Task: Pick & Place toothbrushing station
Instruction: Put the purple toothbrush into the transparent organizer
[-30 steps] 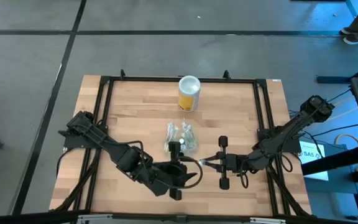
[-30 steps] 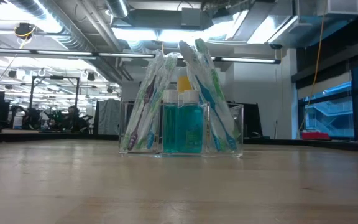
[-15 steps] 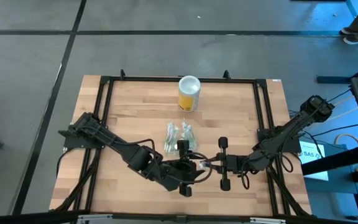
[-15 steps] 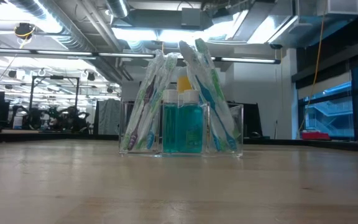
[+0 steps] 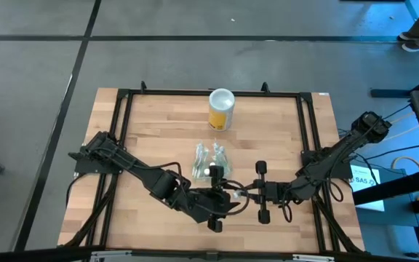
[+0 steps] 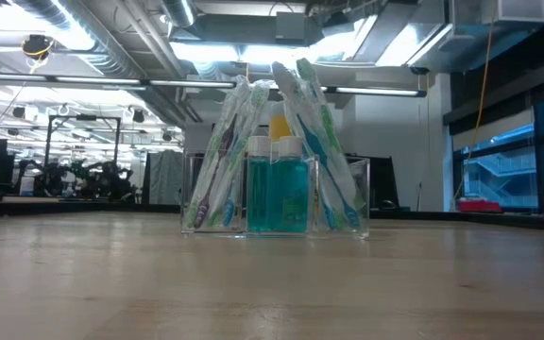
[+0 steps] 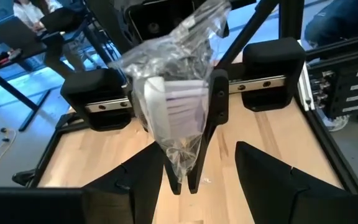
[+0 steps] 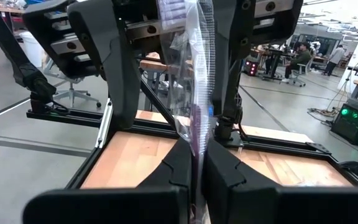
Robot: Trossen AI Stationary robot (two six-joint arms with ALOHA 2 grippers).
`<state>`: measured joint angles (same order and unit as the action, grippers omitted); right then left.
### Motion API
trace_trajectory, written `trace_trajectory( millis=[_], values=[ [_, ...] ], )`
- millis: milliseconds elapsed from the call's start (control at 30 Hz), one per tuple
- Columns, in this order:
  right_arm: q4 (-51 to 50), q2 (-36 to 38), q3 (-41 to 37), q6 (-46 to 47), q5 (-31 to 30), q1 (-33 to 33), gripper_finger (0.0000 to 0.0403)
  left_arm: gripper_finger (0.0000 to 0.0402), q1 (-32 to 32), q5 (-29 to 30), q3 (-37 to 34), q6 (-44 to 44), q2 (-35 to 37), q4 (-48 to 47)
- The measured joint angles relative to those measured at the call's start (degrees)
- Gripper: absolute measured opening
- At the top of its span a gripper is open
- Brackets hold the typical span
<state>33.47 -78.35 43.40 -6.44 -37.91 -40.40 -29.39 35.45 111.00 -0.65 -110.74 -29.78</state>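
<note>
Bright, even light falls from ceiling strips (image 6: 225,47) overhead, so the wooden table (image 5: 158,138) shows only faint, soft shadows under the arms. At table height the near boards are blurred and the lamps flare white. Daylight glows blue through windows (image 6: 499,175) at the room's right side. The crinkled plastic bag (image 7: 179,106) catches glare, and the near fingers (image 8: 179,168) are soft and dark.

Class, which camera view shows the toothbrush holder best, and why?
The low view: the toothbrush holder faces it side-on, its brushes and blue-green bottles clear. The high view shows only its top, small, near the left end effector. Both wrist views miss it, showing the packet pinched by the right end effector.
</note>
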Motion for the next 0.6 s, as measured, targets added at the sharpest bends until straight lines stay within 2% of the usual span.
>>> trace_trajectory(
  millis=[133, 300, 467, 600],
  values=[
    [0.0, 0.0, 0.0, 0.0, 0.2, 0.0, 0.0018, 0.0194, -0.1, 0.0, 0.0, -0.6, 0.0, 0.0],
    [-0.2, 0.0, 0.0, 1.0, 0.0, 0.0, 0.0018, 0.0193, 0.0, 3.6, 0.0, -1.5, 0.0, 1.7],
    [-0.3, 0.0, 0.0, 1.4, 0.0, 0.0, 0.0018, 0.0192, 0.4, 2.1, 0.0, -5.6, 0.0, 6.7],
    [-0.3, 0.0, 0.0, 1.5, 0.0, 0.0, 0.0018, 0.0179, 1.0, 0.2, 0.0, -5.1, 0.1, 6.3]
  ],
)
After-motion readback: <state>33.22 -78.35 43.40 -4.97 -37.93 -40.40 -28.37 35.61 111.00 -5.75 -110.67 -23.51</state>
